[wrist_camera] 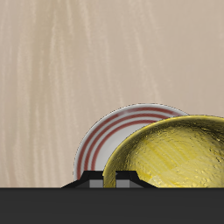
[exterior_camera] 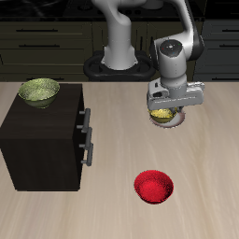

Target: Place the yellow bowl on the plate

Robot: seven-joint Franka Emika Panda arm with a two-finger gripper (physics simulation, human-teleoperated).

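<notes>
While we cannot see the fingertips themselves, the yellow bowl (wrist_camera: 171, 156) sits right against the gripper (exterior_camera: 166, 113) in the wrist view, and in the exterior view it shows tucked just under the hand, so we judge the 2 fingers clenched on its rim. What the coming move turns on is how the bowl lies over the plate (wrist_camera: 112, 138): the bowl overlaps part of the plate but looks off-centre, with a crescent of ringed plate showing beyond its rim. We would judge a small sideways shift is wanted before lowering. In the exterior view the plate (exterior_camera: 177, 122) is almost wholly hidden beneath hand and bowl (exterior_camera: 161, 115), so we cannot tell whether the bowl touches it. Well apart stand the red bowl (exterior_camera: 153, 187), and the green bowl (exterior_camera: 39, 91) on the dark cabinet (exterior_camera: 42, 140).
</notes>
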